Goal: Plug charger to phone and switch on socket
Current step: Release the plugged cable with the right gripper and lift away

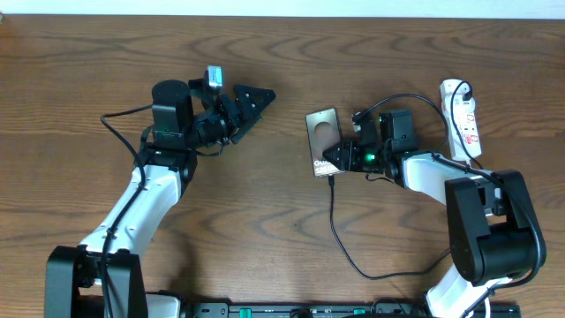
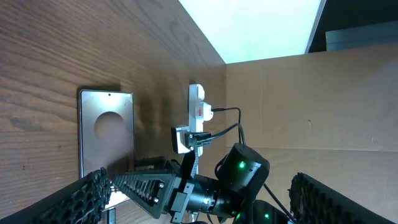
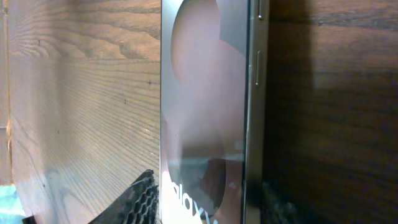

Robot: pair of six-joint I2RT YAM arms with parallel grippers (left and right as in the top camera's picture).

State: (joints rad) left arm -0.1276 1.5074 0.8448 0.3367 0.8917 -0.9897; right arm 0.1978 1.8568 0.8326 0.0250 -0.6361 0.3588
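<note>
Wood-grain table [image 1: 265, 238], pale wall beyond it, both arms over the surface.

Left of the phone: the left gripper [image 1: 254, 108] hangs well apart from it, fingers spread wide, nothing between them. My judgement is that you can leave it parked for this step.

The phone [image 1: 321, 134] lies flat and face up, with the oval mark at its far end and the lettering at its near end.

At the phone's near end, the right gripper [image 1: 338, 159] sits low over the corner. In the wrist view its fingers [image 3: 142, 198] show on either side of the lettered end, some way apart. You cannot tell whether they press on anything, because the connector tip is hidden beneath the gripper.

The charger [image 1: 334, 221] is a black cable that leaves the phone's near end, runs toward the robot's base, then loops off to the right.

Right of the phone is the socket [image 1: 465, 124], a white strip lying lengthwise with a black plug [image 1: 460, 90] in its far end. The switch can be made out.

Judgement: the plugging step is near its close and the switch is not yet pressed. To do it well:
- Check that the connector sits flush before you draw off.
- Lift straight and retreat along the phone's long axis, so no finger snags the cable and drags the tip out.
- Do not let the phone slide.
- Then come down on the socket from above with the jaws narrowed — press with one fingertip only.
</note>
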